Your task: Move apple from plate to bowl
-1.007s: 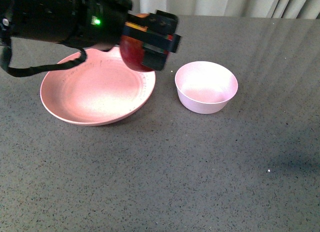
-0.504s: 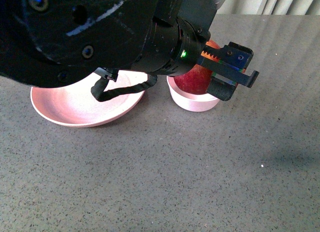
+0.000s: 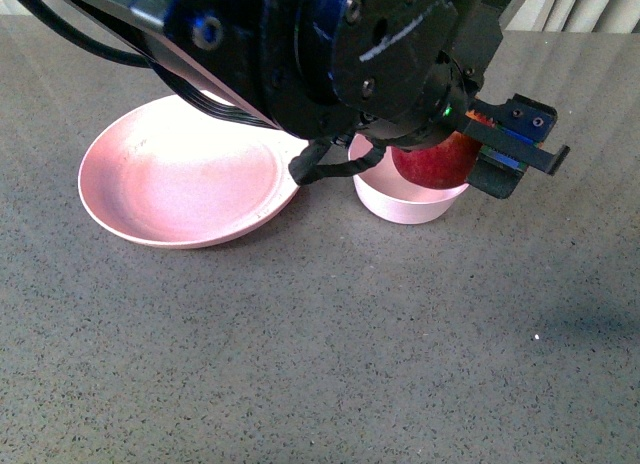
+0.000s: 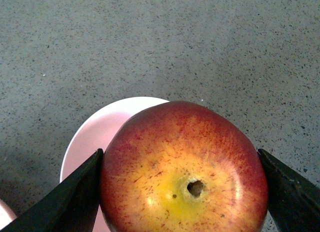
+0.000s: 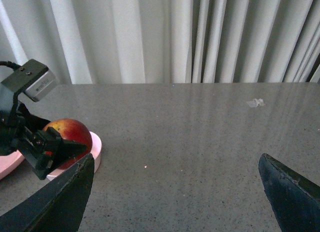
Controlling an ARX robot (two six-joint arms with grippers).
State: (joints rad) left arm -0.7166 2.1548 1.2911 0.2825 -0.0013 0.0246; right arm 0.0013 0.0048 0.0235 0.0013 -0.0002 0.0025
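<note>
My left gripper (image 3: pixel 455 154) is shut on the red apple (image 3: pixel 433 161), holding it just over the small pale bowl (image 3: pixel 405 200). In the left wrist view the apple (image 4: pixel 182 172) sits between both black fingers, its yellow stem patch facing the camera, with the bowl's rim (image 4: pixel 95 137) below it. The wide pink plate (image 3: pixel 180 184) lies left of the bowl with nothing on it. My right gripper (image 5: pixel 175 192) is open and empty over bare table, right of the bowl (image 5: pixel 92 152) and the apple (image 5: pixel 70 134).
The grey speckled table (image 3: pixel 320 364) stretches toward the front and right. White curtains (image 5: pixel 175 37) hang behind the table's far edge. A small pale scrap (image 5: pixel 255 103) lies on the far right of the table.
My left arm has carried the apple from over the plate's right rim rightward to above the bowl, then a little further right. The plate is left bare.
</note>
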